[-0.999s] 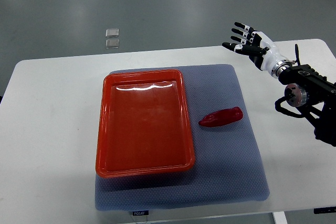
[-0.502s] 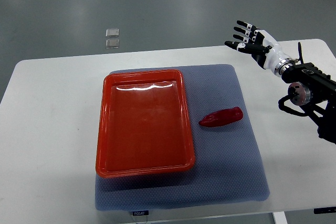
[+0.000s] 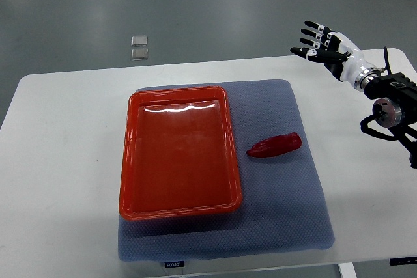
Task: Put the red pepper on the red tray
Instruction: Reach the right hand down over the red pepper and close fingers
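Meanwhile the right hand [image 3: 324, 44] hovers above the table's [image 3: 65, 135] far right corner, fingers spread and empty. Red pepper [image 3: 274, 145] lies on the blue mat [image 3: 280, 213], just beside the red tray [image 3: 180, 154].

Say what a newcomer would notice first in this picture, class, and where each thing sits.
The big red tray draws the eye first, empty on the left part of the blue mat. The red pepper lies on the mat just right of it. At the upper right, the right hand hangs over the table's far edge, fingers spread and holding nothing.
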Robot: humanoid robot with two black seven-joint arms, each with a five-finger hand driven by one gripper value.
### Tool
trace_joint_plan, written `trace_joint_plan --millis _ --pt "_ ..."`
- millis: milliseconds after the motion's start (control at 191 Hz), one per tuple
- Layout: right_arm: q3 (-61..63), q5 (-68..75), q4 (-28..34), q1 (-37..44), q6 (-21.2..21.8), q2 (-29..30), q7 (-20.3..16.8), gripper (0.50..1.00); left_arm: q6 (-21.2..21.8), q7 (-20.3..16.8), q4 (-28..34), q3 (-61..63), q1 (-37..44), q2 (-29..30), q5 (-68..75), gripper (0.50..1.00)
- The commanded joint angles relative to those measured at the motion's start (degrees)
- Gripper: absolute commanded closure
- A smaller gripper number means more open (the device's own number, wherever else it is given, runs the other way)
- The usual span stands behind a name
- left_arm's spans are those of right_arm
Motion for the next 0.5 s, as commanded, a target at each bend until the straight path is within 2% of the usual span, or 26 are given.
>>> trace_joint_plan --millis 0,126,330,497 --pt "-0.92 -1.25 2.08 0.19 0.38 -1.83 0.15 0.587 0.0 -0.02 0.01 -0.09 -0.01 0.0 0.01 0.5" --pt "-4.0 -8.2 9.47 0.71 0.21 -6.49 0.5 0.587 0.0 -0.02 0.01 0.0 -0.01 0.0 0.01 0.5" --pt "-13.84 -25.77 21.24 3.7 -0.32 -13.61 3.22 0.587 0.0 -0.02 0.01 0.0 -0.01 0.0 0.01 0.5" --pt "-23.07 -41.5 25.46 6.07 -0.49 -16.24 4.81 0.587 0.0 -0.02 0.01 0.0 -0.01 0.0 0.01 0.5"
